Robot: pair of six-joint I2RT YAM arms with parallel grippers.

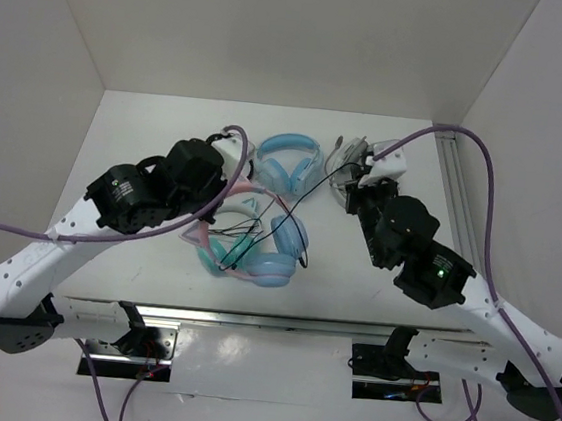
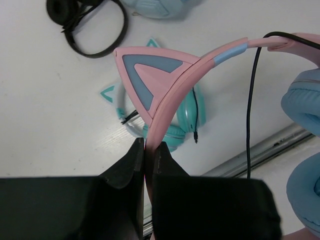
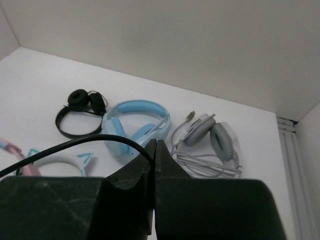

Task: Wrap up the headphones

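The headphones (image 1: pixel 258 236) have a pink cat-ear headband (image 2: pixel 200 65), light blue ear cups (image 2: pixel 305 107) and a thin black cable (image 2: pixel 252 100). They are lifted over the table's front middle. My left gripper (image 2: pixel 148 147) is shut on the pink headband just below a cat ear (image 2: pixel 150 75); in the top view the left gripper (image 1: pixel 231 187) is at the band's far-left side. My right gripper (image 3: pixel 156 145) is shut on the black cable (image 3: pixel 90 145). In the top view the right gripper (image 1: pixel 366 165) holds the cable (image 1: pixel 313 189) stretched up and to the right.
A teal cat-ear pair (image 1: pixel 211 253) lies under the pink one. A light-blue pair (image 1: pixel 288 161) lies at the back middle and a grey headset (image 1: pixel 351 163) with its cord lies at the back right. A black pair (image 3: pixel 77 112) lies at the back left. A metal rail (image 1: pixel 249 320) runs along the front edge.
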